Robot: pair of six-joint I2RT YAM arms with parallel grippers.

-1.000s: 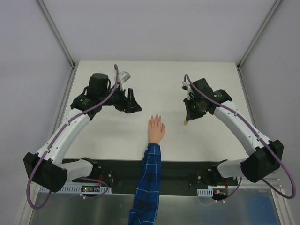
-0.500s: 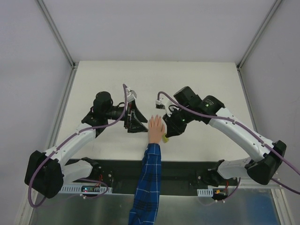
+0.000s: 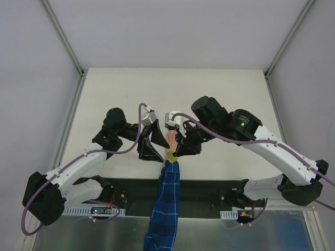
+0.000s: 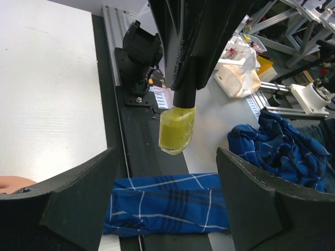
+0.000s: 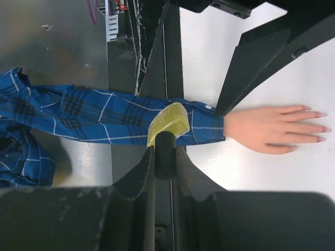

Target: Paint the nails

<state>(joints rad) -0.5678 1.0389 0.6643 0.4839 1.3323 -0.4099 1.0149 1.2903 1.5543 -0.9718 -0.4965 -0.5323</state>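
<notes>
The peach mannequin hand point(image 5: 272, 128) lies flat on the white table, and its blue plaid sleeve point(image 3: 166, 198) runs back over the near edge. Its pale pink nails point(image 5: 320, 114) show at the fingertips in the right wrist view. In the top view the hand point(image 3: 171, 139) is partly hidden by both grippers. My right gripper point(image 3: 180, 149) is shut on the black cap point(image 5: 165, 154) of a yellow polish bottle point(image 5: 168, 121). It holds the bottle above the wrist and cuff. My left gripper point(image 3: 155, 145) is open and empty, just left of the hand. The bottle point(image 4: 177, 130) hangs ahead of its fingers point(image 4: 78, 198).
A black base rail point(image 3: 209, 191) runs along the table's near edge under the sleeve. The white table point(image 3: 230, 94) stretches behind the grippers. Grey walls stand on both sides. Cluttered shelving point(image 4: 293, 31) shows beyond the table in the left wrist view.
Both arms have swung in toward the hand. The right gripper carried the bottle from right of the hand to over the wrist. The left gripper came up close on the hand's left.
</notes>
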